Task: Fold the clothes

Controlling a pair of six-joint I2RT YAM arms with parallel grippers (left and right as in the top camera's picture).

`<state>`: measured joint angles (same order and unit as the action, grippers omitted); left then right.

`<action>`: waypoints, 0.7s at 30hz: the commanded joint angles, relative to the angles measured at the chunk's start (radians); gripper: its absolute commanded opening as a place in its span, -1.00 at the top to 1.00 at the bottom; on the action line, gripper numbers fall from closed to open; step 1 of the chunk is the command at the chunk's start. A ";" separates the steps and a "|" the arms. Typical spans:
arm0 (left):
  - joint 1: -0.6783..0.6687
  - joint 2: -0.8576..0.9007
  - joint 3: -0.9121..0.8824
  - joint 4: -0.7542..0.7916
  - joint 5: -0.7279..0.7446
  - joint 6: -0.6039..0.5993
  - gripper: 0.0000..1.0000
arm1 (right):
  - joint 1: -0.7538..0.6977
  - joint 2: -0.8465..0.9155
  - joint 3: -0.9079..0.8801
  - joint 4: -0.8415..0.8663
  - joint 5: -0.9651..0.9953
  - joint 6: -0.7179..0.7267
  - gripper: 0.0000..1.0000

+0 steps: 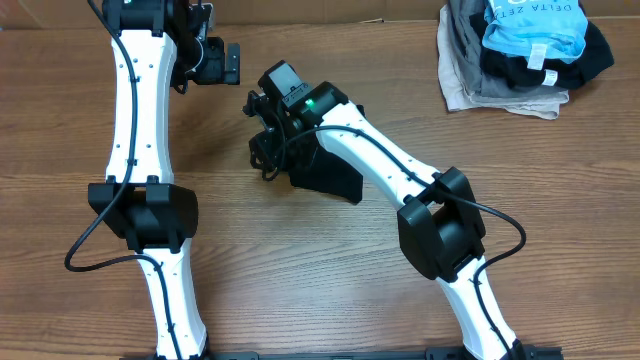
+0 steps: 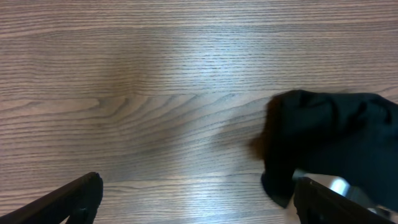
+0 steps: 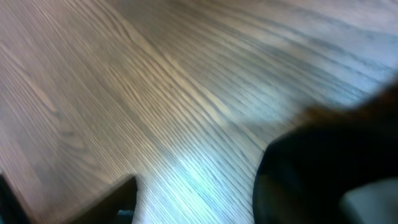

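A bunched piece of black fabric, apparently the black T-shirt [image 1: 335,178], lies at the table's middle, partly under my right arm; no logo shows. My right gripper [image 1: 265,155] is just left of it. The right wrist view is blurred: the dark fabric [image 3: 323,168] fills the lower right and hides one finger, the other finger stands far to the left, and bare wood lies between the jaws [image 3: 199,202]. My left gripper [image 1: 232,63] is open and empty at the back left. In its view [image 2: 199,202] the black fabric [image 2: 336,130] lies to the right, next to the right finger.
A pile of other garments sits at the back right corner: a light-blue one with dark lettering [image 1: 535,28] on top of grey and beige ones [image 1: 470,80] and dark ones. Both white arms cross the wooden table [image 1: 250,260].
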<state>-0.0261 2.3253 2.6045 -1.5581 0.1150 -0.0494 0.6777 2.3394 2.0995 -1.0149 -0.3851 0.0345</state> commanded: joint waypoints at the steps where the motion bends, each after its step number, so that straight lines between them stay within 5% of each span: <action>1: -0.007 0.010 -0.003 0.000 -0.010 0.016 -1.00 | -0.057 -0.010 0.135 -0.101 0.023 0.020 -0.58; 8: -0.007 0.010 -0.003 0.000 -0.010 0.016 -1.00 | -0.163 -0.011 0.406 -0.402 0.050 0.024 -0.74; 11: -0.007 0.010 -0.003 -0.003 -0.010 0.016 -1.00 | -0.226 -0.011 0.477 -0.525 0.134 0.063 -0.99; 21: -0.007 0.010 -0.005 -0.001 -0.010 0.020 -1.00 | -0.309 -0.007 0.313 -0.578 0.122 -0.073 -0.85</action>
<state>-0.0261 2.3257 2.6041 -1.5578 0.1154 -0.0494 0.3473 2.3436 2.4763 -1.6100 -0.2573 0.0204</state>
